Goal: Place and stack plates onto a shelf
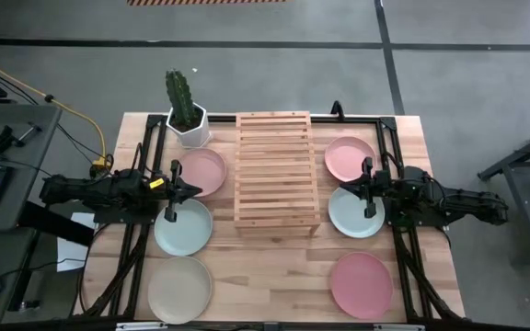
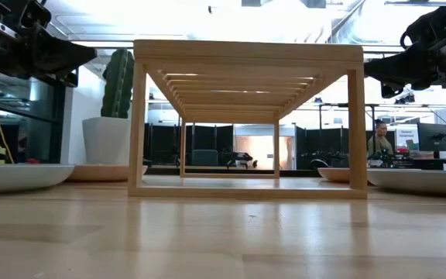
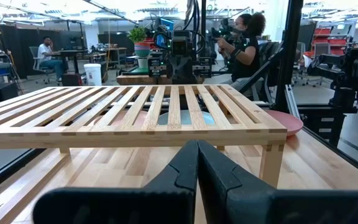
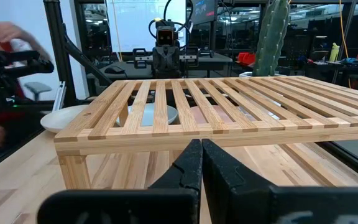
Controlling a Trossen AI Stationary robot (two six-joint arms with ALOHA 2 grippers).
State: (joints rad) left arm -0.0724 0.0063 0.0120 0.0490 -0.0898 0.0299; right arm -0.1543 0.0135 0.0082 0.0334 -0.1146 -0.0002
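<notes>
Left gripper (image 3: 197, 163) sat low in the foreground, jaws pressed together with no gap, nose aimed at the near edge of the shelf (image 3: 135, 118). The slatted shelf stood empty on the wooden worktop (image 3: 319, 168); a pink plate (image 3: 289, 124) lay past its far corner, and a pale plate showed dimly between the slats. Beyond, the other arm (image 3: 180, 53) faced back, with a seated person (image 3: 244, 46) behind it.

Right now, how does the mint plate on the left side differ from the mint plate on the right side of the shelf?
The left mint plate sits between a pink plate and the beige plate; the right mint plate sits between two pink plates. The left end effector hovers over the left one's upper edge; the right end effector hovers farther in over the right one. Both are round, empty and flat on the table.
</notes>
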